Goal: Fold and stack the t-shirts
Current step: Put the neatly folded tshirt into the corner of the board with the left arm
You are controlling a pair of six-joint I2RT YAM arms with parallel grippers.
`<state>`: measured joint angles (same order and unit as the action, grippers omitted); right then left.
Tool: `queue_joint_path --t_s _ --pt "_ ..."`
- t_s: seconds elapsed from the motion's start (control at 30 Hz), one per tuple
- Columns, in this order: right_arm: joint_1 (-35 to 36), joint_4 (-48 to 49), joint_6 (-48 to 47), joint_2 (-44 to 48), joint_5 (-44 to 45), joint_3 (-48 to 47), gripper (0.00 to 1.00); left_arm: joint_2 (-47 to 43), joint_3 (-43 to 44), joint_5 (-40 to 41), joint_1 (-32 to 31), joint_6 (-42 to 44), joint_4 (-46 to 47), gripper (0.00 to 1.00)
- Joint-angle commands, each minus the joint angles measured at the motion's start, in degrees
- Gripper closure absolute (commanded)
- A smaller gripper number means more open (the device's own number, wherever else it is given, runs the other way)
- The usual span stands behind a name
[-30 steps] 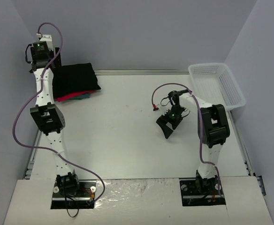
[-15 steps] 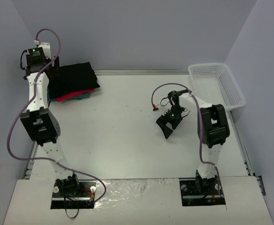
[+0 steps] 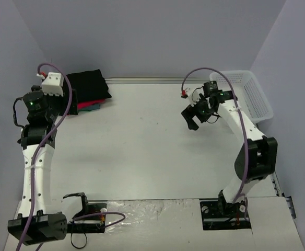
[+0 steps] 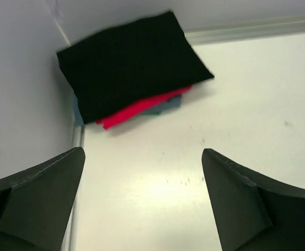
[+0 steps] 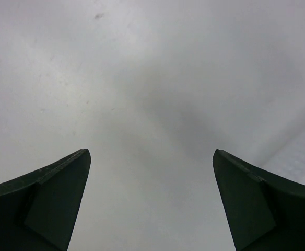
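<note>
Upper left of the table (image 3: 142, 157): black t-shirt (image 4: 131, 63) folded on top, red t-shirt (image 4: 142, 107) and teal t-shirt (image 4: 166, 106) edges peeking out beneath, so we judge the stack done. Left gripper (image 4: 143, 157) and right gripper (image 5: 151, 154) both gape empty, probably because nothing's left to hold.

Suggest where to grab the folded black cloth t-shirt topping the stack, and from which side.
Pinch the black t-shirt at its near-right corner, which juts past the red-pink shirt and teal-blue shirt beneath. Come in from the open white table side; the grey wall crowds its left edge. That free lip should let a finger slip under the top layer alone.
</note>
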<state>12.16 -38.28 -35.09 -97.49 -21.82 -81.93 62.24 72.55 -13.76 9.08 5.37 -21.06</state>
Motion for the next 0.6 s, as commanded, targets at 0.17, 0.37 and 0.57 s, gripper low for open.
queue_joint_path --t_s 0.17,0.37,0.57 --pt "-2.0 9.2 7.3 14.2 6.9 -1.5 0.00 0.1 -10.9 -5.3 -0.3 -2.3 0.4 0.06" --pt "-3.1 20.0 17.1 22.7 16.6 4.4 0.00 -3.3 -16.3 -5.4 0.1 -0.6 2.0 0.06" --pt "-10.8 25.1 19.5 28.6 7.7 12.1 0.00 -8.5 -21.2 -8.4 2.8 -2.0 5.3 0.06"
